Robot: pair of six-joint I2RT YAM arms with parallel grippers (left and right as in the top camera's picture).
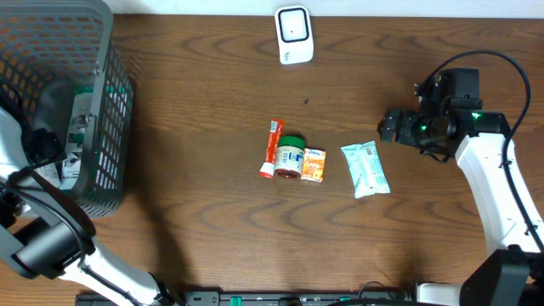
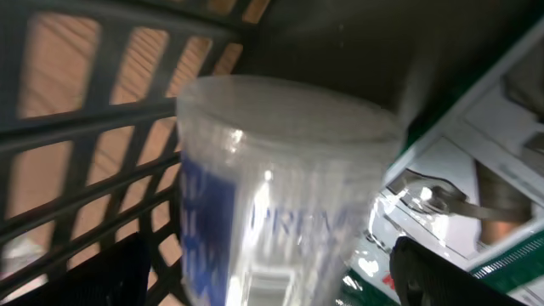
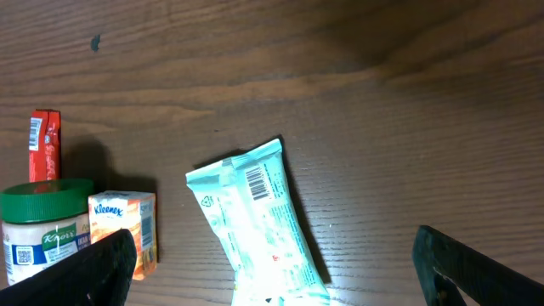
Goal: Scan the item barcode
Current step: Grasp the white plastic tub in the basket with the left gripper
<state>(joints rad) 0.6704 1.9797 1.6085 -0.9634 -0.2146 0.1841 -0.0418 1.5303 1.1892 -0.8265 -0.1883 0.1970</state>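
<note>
My left gripper is inside the dark mesh basket, open. Its dark fingers stand on either side of a clear plastic tub with a blue label, with a gap on each side. The view is blurred. A green and white box lies to the right of the tub. My right gripper hangs open over the table, above a pale teal packet whose barcode faces up. The white scanner stands at the far edge of the table, in the middle.
Left of the teal packet stand a green-lidded jar, an orange Kleenex pack and a red tube. The basket fills the far left corner, with my left arm reaching into it.
</note>
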